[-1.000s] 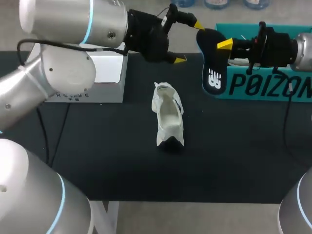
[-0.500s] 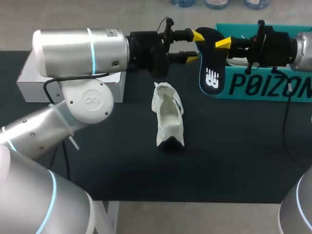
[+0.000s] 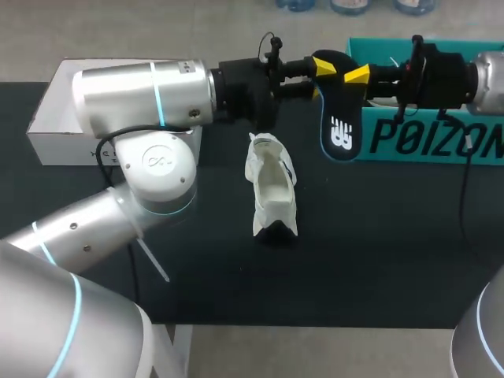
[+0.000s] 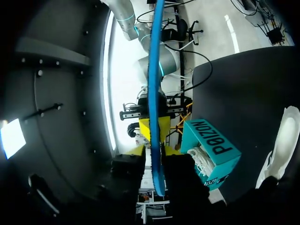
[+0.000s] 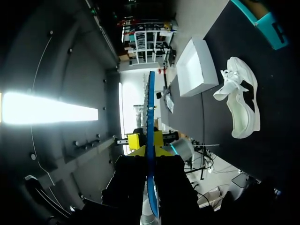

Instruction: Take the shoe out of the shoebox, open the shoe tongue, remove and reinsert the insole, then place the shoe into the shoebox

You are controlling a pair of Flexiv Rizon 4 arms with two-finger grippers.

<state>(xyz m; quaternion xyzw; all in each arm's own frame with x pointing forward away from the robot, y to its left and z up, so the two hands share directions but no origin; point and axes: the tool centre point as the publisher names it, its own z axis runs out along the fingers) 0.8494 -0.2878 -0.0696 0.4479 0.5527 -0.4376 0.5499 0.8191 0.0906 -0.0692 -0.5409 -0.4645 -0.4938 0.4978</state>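
Observation:
A dark insole with a white logo hangs upright above the table's back, in front of the teal shoebox. My right gripper is shut on its upper end from the right. My left gripper comes in from the left, and its fingers close on the same end from both sides. In the left wrist view the insole runs edge-on between the fingers of the left gripper. The right wrist view shows the insole the same way in the right gripper. The white shoe stands on its sole mid-table.
A white open box stands at the back left, partly behind my left arm. Another white shoe lies inside the teal shoebox. The black table stretches in front of the shoe.
My left arm swung down and right, bringing its gripper level with the insole. Its fingers went from wide open to closed on the insole's upper end. The right gripper kept its hold.

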